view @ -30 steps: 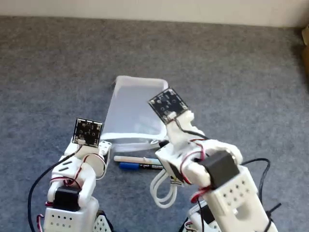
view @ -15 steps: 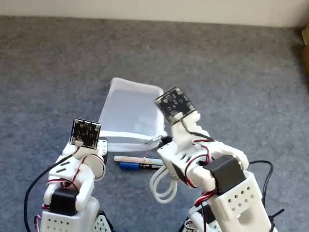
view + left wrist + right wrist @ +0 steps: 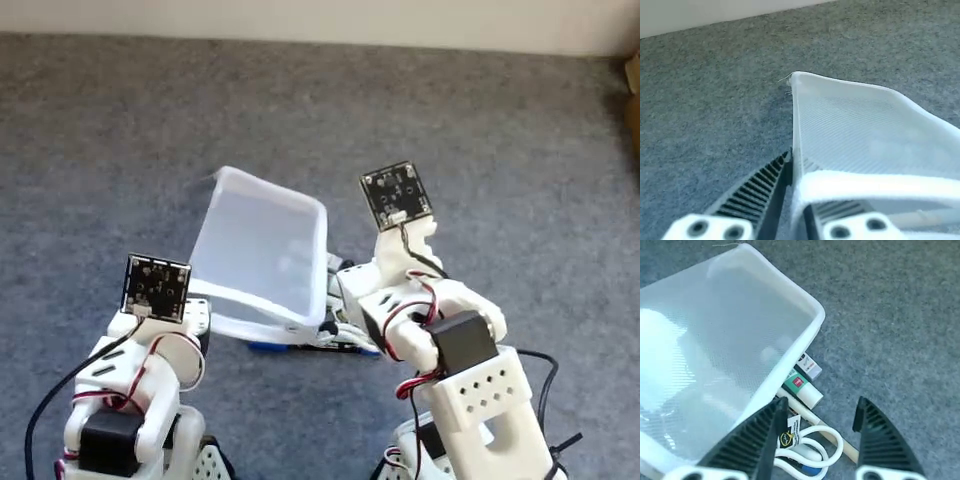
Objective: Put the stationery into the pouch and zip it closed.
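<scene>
The grey, carpet-like desk (image 3: 500, 120) carries everything. On it the translucent white mesh pouch (image 3: 260, 250) sits tilted between the two arms, its far end towards the wall and its near rim close to both arm bases. In the left wrist view, the left gripper (image 3: 797, 175) is clamped narrow on a corner of that rim, with the white edge band pinched between its black toothed fingers (image 3: 760, 185). The right gripper (image 3: 822, 407) hangs spread wide, holding nothing, just beside the pouch's other near corner and above the stationery. The stationery lies outside the pouch on the desk, tucked against and partly under its near rim: a green-labelled stick (image 3: 801, 386), a cream pencil (image 3: 847, 449) and a blue pen (image 3: 265, 346).
</scene>
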{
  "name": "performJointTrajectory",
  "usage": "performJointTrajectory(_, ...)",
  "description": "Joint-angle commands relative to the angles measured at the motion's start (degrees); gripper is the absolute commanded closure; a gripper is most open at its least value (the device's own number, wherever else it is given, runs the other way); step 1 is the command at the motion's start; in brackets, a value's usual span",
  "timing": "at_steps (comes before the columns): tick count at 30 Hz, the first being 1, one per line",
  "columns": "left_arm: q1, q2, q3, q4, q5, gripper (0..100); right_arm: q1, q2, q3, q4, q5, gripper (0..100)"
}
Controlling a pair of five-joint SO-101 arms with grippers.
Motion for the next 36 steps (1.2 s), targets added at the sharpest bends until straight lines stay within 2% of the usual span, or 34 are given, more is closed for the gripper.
performJointTrajectory(1, 1.2, -0.4, -4.6, 0.0, -0.2, 99, 0.7, -1.2, -0.2, -1.5, -0.7, 80.0)
performJointTrajectory(5, 1.2, -0.4, -7.3, 0.3, -0.8, 99, 0.7, -1.2, 0.3, -2.2, -0.8, 80.0)
performJointTrajectory(11, 0.9, -0.3, -10.3, 0.4, -6.9, 99, 0.8, -1.5, 4.5, -7.4, -0.9, 80.0)
performJointTrajectory(15, -2.5, 0.5, -13.1, -0.1, -7.2, 99, 0.8, -1.5, 7.1, -10.5, -0.9, 80.0)
performJointTrajectory(21, -6.1, 13.0, -21.8, 1.5, -10.3, 99, 0.7, -1.5, 7.1, -10.2, -0.9, 80.0)
performJointTrajectory(24, -7.2, 21.2, -30.1, 6.2, -10.2, 99, 0.6, -1.5, 7.1, -10.2, -0.9, 80.0)
performJointTrajectory(33, -6.9, 41.5, -60.4, 27.6, -9.9, 99, 0.4, -1.2, 7.3, -10.4, -0.8, 80.0)
performJointTrajectory(36, -7.6, 48.3, -66.7, 31.6, -6.9, 99, 0.4, -1.1, 7.1, -10.2, -0.7, 80.0)
